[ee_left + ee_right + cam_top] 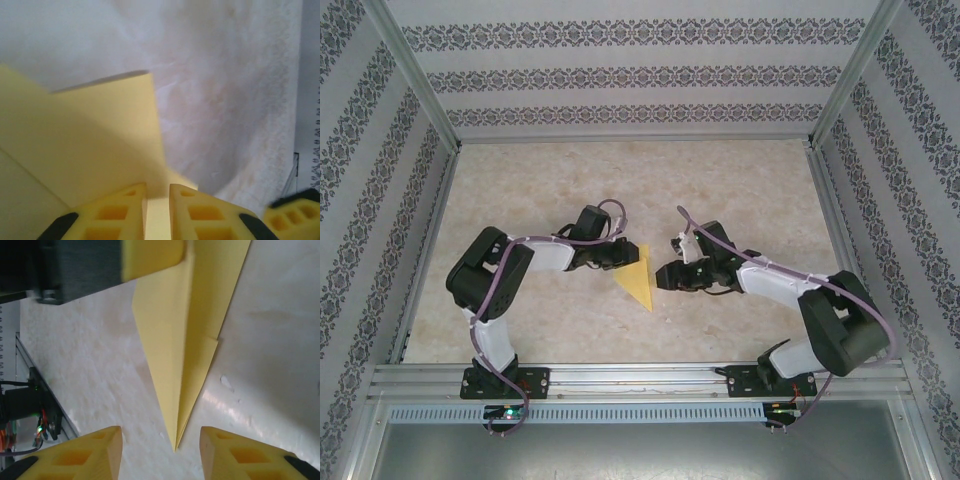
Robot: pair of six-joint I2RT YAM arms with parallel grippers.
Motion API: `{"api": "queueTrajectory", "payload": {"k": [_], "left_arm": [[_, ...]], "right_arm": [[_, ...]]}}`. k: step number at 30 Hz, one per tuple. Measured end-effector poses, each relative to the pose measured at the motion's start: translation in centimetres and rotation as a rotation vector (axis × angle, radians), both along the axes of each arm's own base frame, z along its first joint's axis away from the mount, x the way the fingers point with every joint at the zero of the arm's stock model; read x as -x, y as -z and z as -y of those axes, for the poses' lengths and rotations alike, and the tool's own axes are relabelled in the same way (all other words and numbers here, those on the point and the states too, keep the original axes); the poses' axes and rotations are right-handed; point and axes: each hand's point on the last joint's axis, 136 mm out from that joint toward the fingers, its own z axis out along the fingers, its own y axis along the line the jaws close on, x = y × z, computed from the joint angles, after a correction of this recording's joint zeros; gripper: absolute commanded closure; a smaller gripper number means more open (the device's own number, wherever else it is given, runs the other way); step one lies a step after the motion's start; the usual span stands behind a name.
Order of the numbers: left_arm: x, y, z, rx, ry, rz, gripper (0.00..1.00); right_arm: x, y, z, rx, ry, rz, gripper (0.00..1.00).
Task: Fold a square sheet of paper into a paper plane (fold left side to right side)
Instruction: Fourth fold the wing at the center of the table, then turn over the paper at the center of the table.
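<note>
Paper plane (640,281) partly under left gripper (619,257)

The table I work over has a flat beige marble-patterned top (740,180), edged with aluminium rails (640,372); near its middle lies one thin yellow paper folded to a long pointed dart (638,276); its sharp tip is turned toward the near side.

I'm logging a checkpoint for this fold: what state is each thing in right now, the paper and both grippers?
paper plane: folded to a long point with a centre crease, lying on the table.
left gripper: jaws a narrow gap apart, the paper beneath them.
right gripper: open wide and empty, the plane's tip in line with the gap, untouched.
</note>
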Motion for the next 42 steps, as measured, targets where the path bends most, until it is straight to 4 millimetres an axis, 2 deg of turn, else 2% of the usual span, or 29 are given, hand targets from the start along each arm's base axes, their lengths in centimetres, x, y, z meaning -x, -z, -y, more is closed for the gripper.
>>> {"api": "queueTrajectory", "payload": {"k": [3,6,9,12,17,19,23,24,27,30,32,37,42], "left_arm": [[-0.6,-3.5,-0.3,0.019,-0.008,0.086,0.73],[-1.4,-6.7,-1.4,0.026,-0.039,0.17,0.71],[-1.9,-8.8,-2.9,0.02,-0.079,0.232,0.71],[-1.8,-9.0,-4.6,0.001,-0.115,0.249,0.7],[-0.7,-7.5,-6.4,-0.037,-0.145,0.215,0.68],[-0.5,-7.3,-7.0,-0.047,-0.157,0.213,0.68],[-0.2,-8.6,-7.9,-0.042,-0.182,0.251,0.67],[-0.1,-9.0,-8.1,-0.04,-0.185,0.264,0.66],[0.5,-10.4,-8.7,-0.025,-0.195,0.313,0.62],[1.0,-12.2,-9.2,0.001,-0.205,0.374,0.55],[1.3,-13.5,-9.5,0.028,-0.209,0.421,0.51],[2.0,-17.9,-9.7,0.143,-0.202,0.543,0.47],[3.3,-22.9,-8.7,0.31,-0.134,0.654,0.47]], "right_arm": [[-0.9,0.4,-0.6,-0.009,-0.008,0.022,0.52],[-1.7,0.9,-1.0,-0.016,-0.011,0.033,0.51],[-2.5,1.2,-1.5,-0.022,-0.015,0.042,0.51],[-3.4,1.5,-2.2,-0.027,-0.024,0.055,0.53],[-4.2,2.3,-3.4,-0.028,-0.046,0.064,0.61],[-4.2,2.7,-3.6,-0.024,-0.053,0.058,0.69],[-4.4,2.9,-3.7,-0.022,-0.056,0.061,0.97],[-4.4,2.9,-3.7,-0.023,-0.055,0.063,1.0],[-4.6,2.6,-3.7,-0.024,-0.06,0.082,1.0],[-5.0,0.8,-3.3,-0.046,-0.053,0.131,1.0],[-5.4,-1.5,-2.9,-0.085,-0.042,0.184,1.0],[-6.3,-8.2,-1.3,-0.222,-0.02,0.351,1.0],[-5.9,-15.1,-0.1,-0.372,-0.023,0.52,1.0]]}}
